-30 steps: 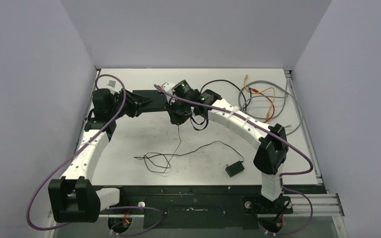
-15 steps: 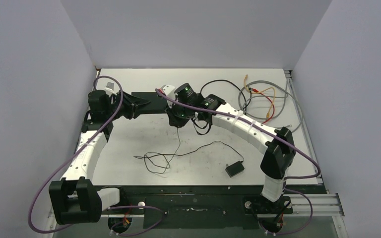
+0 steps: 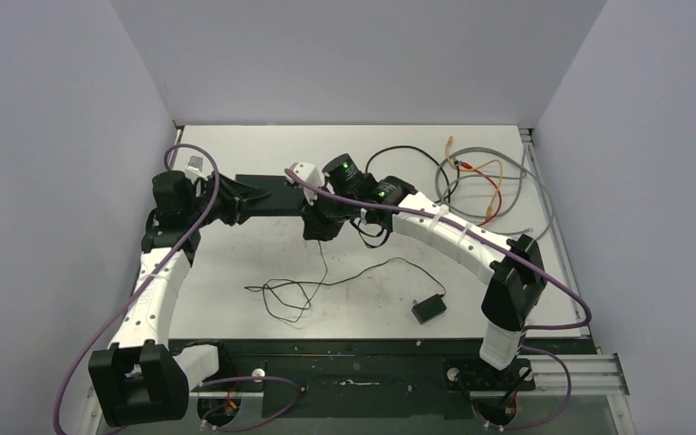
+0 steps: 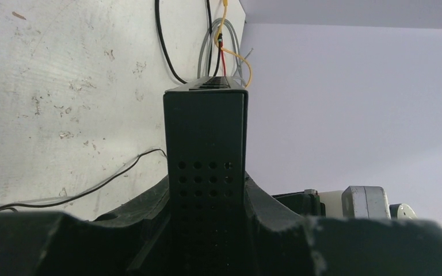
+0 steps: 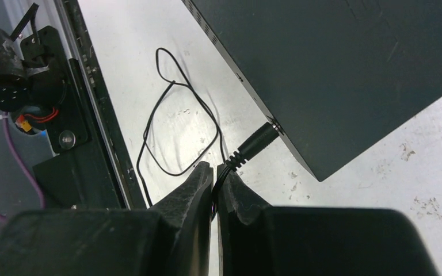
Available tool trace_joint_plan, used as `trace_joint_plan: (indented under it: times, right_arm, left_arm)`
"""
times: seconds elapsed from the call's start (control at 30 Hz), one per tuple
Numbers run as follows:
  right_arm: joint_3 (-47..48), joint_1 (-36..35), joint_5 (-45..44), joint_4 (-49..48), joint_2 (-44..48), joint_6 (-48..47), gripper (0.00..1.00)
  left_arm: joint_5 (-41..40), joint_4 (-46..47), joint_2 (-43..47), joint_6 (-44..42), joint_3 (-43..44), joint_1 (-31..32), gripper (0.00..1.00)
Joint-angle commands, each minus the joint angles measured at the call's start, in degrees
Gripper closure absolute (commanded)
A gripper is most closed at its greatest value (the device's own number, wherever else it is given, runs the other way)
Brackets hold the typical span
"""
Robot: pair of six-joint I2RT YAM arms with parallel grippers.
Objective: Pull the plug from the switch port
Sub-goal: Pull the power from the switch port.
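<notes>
The switch [image 3: 267, 193] is a flat black box at the back middle of the table. My left gripper [image 3: 236, 196] is shut on its left end; in the left wrist view the perforated end [image 4: 206, 167] stands between the jaws. My right gripper [image 3: 319, 228] is at the switch's near edge. In the right wrist view it [image 5: 216, 168] is shut on the thin black cord just behind the plug [image 5: 257, 141]. The plug's barrel still meets the port on the switch's edge [image 5: 322, 69]. In the top view the plug is hidden under the right wrist.
The thin cord [image 3: 301, 288] loops over the table's middle to a small black adapter block [image 3: 429, 309] near the front. A tangle of grey, orange and black cables [image 3: 485, 181] lies at the back right. A black rail [image 3: 372, 349] runs along the front edge.
Both arms have shifted nearer. The left gripper carried the switch a little nearer, and the right gripper moved nearer and slightly left along with it.
</notes>
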State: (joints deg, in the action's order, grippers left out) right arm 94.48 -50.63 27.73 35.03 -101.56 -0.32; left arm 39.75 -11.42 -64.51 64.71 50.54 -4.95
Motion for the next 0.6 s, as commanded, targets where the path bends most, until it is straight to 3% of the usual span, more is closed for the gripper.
trace_joint_plan:
  times: [0.0,0.57]
  right_arm:
    - [1.9,-1.6,9.1,5.5,2.6,-2.1,0.95]
    - [7.6,-4.4,16.3,6.6,1.0,-3.9,0.95]
  left_arm:
    - [-11.6,8.2,2.0,-2.0,0.4,-2.8,1.0]
    - [-20.7,2.2,0.6,-7.0,0.8,-1.4,1.0]
